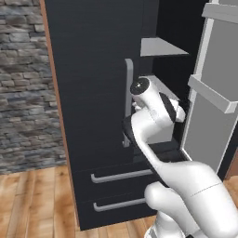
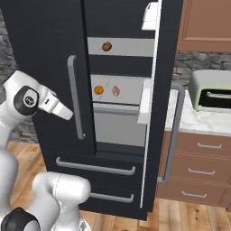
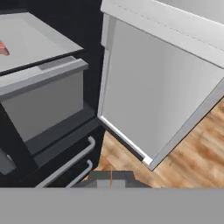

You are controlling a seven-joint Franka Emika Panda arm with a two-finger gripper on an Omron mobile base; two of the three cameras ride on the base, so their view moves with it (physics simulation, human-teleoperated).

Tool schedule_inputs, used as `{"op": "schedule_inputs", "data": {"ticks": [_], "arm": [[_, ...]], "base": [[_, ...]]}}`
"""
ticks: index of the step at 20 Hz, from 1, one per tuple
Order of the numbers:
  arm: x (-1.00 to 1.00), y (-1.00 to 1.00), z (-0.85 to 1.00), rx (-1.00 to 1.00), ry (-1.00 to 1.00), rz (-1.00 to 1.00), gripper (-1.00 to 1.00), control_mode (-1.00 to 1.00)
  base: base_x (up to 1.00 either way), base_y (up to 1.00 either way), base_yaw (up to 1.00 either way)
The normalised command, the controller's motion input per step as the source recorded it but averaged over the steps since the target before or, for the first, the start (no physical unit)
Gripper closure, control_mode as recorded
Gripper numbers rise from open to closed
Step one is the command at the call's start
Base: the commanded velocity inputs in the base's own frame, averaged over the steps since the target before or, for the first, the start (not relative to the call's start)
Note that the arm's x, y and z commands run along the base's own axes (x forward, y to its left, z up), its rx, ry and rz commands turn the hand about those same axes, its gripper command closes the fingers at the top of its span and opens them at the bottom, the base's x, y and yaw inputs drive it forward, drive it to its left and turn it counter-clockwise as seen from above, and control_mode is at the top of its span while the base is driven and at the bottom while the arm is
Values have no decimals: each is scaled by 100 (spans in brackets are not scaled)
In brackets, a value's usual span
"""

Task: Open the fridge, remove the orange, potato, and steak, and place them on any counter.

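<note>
With the right door of the fridge [image 2: 49,67] swung wide, I hold my claw [image 2: 68,115] closed and empty by the left handle, while the potato [image 2: 106,46], orange [image 2: 98,90] and steak [image 2: 116,91] wait on their shelves, off the bench [image 2: 198,121].

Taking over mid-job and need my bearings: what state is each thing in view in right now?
Tall black French-door fridge: right door swung open, left door closed, both lower drawers shut.
Small brown oval potato: on the upper shelf inside.
Small bright orange ball: on the shelf below, untouched.
Flat pinkish-red steak: beside the orange, same shelf.
White marble counter: bears none of the three foods yet.
Gripper: jaws shut, holding nothing.
</note>
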Motion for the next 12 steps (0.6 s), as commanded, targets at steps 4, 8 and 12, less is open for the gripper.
{"op": "schedule_inputs", "data": {"ticks": [4, 8, 12], "arm": [[26, 64, 0, 35, -16, 41, 100, -100], [79, 24, 0, 30, -11, 50, 100, -100], [69, 12, -6, 17, -4, 39, 100, -100]], "base": [[0, 0, 0], [0, 0, 0], [0, 0, 0]]}}
